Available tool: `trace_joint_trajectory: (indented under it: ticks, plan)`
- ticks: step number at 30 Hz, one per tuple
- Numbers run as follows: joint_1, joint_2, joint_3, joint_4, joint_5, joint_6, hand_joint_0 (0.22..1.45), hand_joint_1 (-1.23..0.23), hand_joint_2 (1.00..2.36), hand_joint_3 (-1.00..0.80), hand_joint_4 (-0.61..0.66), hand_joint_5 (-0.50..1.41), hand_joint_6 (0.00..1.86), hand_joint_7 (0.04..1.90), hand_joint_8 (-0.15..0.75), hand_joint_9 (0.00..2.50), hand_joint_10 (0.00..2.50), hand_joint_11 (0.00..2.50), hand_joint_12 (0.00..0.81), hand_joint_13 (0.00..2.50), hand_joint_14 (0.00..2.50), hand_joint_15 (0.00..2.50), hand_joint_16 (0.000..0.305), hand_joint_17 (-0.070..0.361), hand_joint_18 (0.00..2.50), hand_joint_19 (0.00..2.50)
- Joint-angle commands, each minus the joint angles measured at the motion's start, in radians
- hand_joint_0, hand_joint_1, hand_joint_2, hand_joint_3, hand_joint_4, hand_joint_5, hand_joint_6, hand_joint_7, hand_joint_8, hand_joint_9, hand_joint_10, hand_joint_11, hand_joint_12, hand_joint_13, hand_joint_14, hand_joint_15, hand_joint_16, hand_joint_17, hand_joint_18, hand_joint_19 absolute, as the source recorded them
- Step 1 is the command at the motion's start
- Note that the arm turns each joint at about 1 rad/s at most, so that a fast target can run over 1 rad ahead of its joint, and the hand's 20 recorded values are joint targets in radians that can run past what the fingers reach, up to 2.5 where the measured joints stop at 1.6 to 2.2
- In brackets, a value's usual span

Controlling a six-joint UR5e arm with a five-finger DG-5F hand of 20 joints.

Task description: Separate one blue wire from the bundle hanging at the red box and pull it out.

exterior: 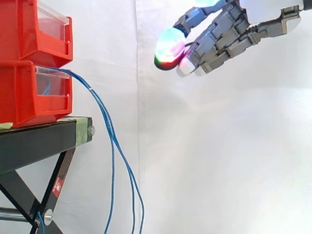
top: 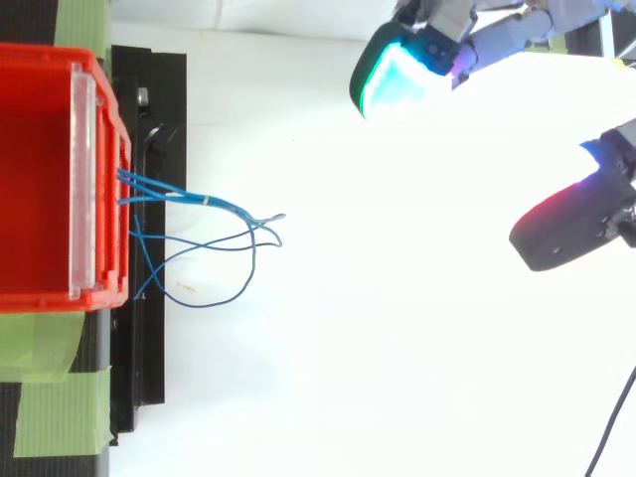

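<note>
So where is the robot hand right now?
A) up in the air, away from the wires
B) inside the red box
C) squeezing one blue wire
A: the robot hand hovers high up with nothing in it, while the blue wires dangle from the red box, well apart from it.

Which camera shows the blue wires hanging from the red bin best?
Side view: the blue wires trace clearly from the lower red bin down past the stand. The top view shows them as overlapping loops.
</note>
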Motion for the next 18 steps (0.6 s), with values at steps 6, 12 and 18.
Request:
trace_joint_trajectory:
  ticks: [6, 12, 18]
  plan:
    - [0.007, -0.03, 0.0, 0.013, -0.002, -0.084, 0.53, -0.65, 1.0, -0.5, 0.31, -0.18, 0.5, 0.83, 0.356, 0.68, 0.01, 0.37, 0.402, 0.31, 0.01, 0.2, 0.06, 0.134, 0.17, 0.12]
    - [0.011, -0.049, 0.0, 0.033, -0.002, -0.084, 0.53, -0.64, 1.0, -0.5, 0.32, -0.18, 0.5, 0.83, 0.358, 0.68, 0.01, 0.37, 0.407, 0.33, 0.01, 0.2, 0.06, 0.134, 0.18, 0.14]
    - [0.014, -0.109, 0.0, 0.036, -0.005, -0.063, 0.53, -0.64, 1.0, -0.5, 0.32, -0.18, 0.5, 0.83, 0.358, 0.69, 0.01, 0.37, 0.407, 0.34, 0.01, 0.21, 0.06, 0.135, 0.19, 0.14]
